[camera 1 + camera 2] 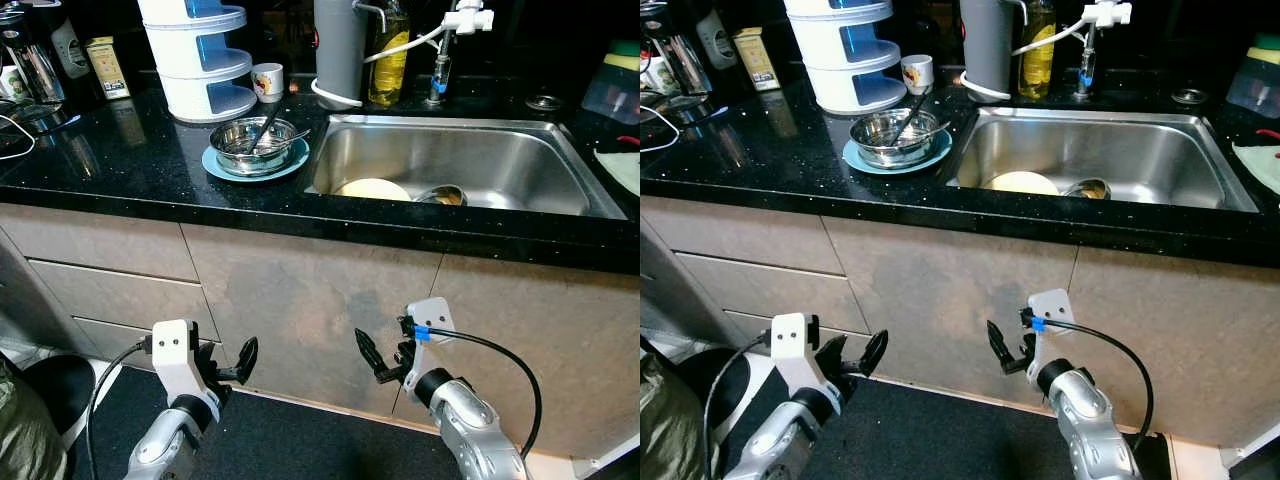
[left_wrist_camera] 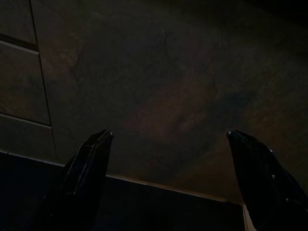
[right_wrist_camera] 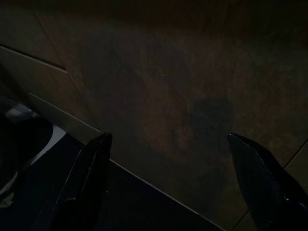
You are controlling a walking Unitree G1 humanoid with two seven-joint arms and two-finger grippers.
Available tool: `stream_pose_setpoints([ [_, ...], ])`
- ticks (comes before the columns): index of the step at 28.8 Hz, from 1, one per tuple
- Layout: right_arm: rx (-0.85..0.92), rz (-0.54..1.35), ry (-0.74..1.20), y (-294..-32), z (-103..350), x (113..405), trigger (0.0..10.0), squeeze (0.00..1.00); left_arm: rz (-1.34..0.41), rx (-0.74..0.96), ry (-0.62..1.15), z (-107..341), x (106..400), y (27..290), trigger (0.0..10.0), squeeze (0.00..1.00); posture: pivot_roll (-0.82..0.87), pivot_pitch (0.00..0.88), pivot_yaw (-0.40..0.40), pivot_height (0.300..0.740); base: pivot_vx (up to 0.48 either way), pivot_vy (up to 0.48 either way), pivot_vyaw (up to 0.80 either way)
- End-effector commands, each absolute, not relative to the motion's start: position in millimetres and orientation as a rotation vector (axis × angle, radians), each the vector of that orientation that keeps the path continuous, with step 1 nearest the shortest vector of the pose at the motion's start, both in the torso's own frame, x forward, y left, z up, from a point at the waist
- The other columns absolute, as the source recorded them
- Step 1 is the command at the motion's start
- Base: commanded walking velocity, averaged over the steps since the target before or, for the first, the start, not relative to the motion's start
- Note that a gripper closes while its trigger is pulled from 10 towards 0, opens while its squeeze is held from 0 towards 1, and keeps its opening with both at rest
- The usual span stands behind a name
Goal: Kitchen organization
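Looking down from the head, a glossy speckled black bench (image 1: pixel 120 160) carries a round steel bowl (image 1: pixel 252 142) with utensils, sitting on a pale blue plate (image 1: pixel 222 167) just beside the rectangular stainless sink (image 1: pixel 470 160). A cream plate (image 1: pixel 372 188) lies inside the sink. Below, against matte beige cabinet fronts (image 1: pixel 300 300), the left tool (image 1: pixel 228 366) and right tool (image 1: pixel 385 362) hang low. In the dim left wrist view, two tapered black fingers (image 2: pixel 86 168) stand spread apart. The right wrist view shows its fingers (image 3: pixel 89 168) likewise parted.
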State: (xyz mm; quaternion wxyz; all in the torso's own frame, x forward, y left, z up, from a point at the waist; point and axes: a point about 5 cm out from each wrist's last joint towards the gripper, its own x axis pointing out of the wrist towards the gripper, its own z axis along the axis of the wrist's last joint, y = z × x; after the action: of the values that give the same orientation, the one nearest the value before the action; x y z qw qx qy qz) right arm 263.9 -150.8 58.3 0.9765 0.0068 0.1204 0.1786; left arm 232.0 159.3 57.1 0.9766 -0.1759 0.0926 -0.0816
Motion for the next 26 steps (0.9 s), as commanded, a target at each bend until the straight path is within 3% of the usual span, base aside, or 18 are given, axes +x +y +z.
stream_pose_setpoints([
  [1, 0.035, 0.356, 0.258, -151.5, 55.8, 264.2, 10.0, 0.00, -0.158, -0.349, 0.194, 55.1, 229.9, 160.8, 10.0, 0.00, -0.02, 0.000, 0.007, 0.740, 0.000, 0.000, 0.00],
  [5, 0.032, 0.357, 0.260, -151.7, 55.9, 263.9, 10.0, 0.00, -0.161, -0.351, 0.196, 55.1, 229.6, 160.7, 10.0, 0.00, -0.02, 0.000, 0.010, 0.740, 0.000, 0.000, 0.00],
  [6, 0.031, 0.357, 0.260, -151.8, 56.0, 263.8, 10.0, 0.60, -0.161, -0.352, 0.196, 55.1, 229.6, 160.7, 10.0, 0.00, -0.02, 0.000, 0.010, 0.740, 0.000, 0.000, 0.00],
  [7, 0.027, 0.357, 0.260, -152.0, 56.2, 263.8, 10.0, 0.60, -0.162, -0.352, 0.196, 55.1, 229.6, 160.7, 10.0, 0.00, -0.02, 0.000, 0.010, 0.740, 0.000, 0.000, 0.00],
  [8, 0.026, 0.359, 0.258, -151.8, 56.3, 263.6, 10.0, 1.00, -0.162, -0.352, 0.197, 54.9, 229.4, 160.7, 10.0, 0.00, -0.02, 0.000, 0.012, 0.740, 0.000, 0.000, 0.00],
  [13, 0.083, 0.361, 0.243, -153.3, 58.4, 263.6, 10.0, 1.00, -0.145, -0.342, 0.207, 54.5, 229.6, 162.9, 10.0, 0.00, -0.02, 0.000, 0.007, 0.740, 0.000, 0.000, 0.00],
  [14, 0.107, 0.366, 0.242, -153.9, 59.4, 263.7, 10.0, 0.77, -0.130, -0.333, 0.209, 55.0, 230.2, 164.8, 10.0, 0.00, -0.02, 0.000, 0.007, 0.740, 0.000, 0.000, 0.00],
  [15, 0.124, 0.376, 0.241, -154.2, 60.4, 263.7, 10.0, 0.14, -0.112, -0.329, 0.210, 55.6, 231.1, 166.9, 10.0, 0.00, -0.02, 0.000, 0.009, 0.740, 0.000, 0.000, 0.00],
  [16, 0.130, 0.384, 0.241, -154.3, 61.0, 263.6, 10.0, 0.14, -0.101, -0.328, 0.210, 56.1, 231.6, 168.2, 10.0, 0.00, -0.02, 0.000, 0.009, 0.740, 0.000, 0.000, 0.00],
  [17, 0.125, 0.391, 0.235, -155.1, 63.7, 265.0, 10.0, 0.00, -0.076, -0.316, 0.198, 58.2, 233.4, 172.0, 10.0, 0.00, -0.02, 0.000, 0.007, 0.740, 0.000, 0.000, 0.00],
  [26, 0.177, 0.481, 0.060, -134.0, 111.0, 295.9, 10.0, 0.00, 0.081, -0.196, 0.083, 78.8, 248.7, 192.1, 10.0, 0.00, 0.00, 0.000, 0.001, 0.740, 0.000, 0.000, 0.00],
])
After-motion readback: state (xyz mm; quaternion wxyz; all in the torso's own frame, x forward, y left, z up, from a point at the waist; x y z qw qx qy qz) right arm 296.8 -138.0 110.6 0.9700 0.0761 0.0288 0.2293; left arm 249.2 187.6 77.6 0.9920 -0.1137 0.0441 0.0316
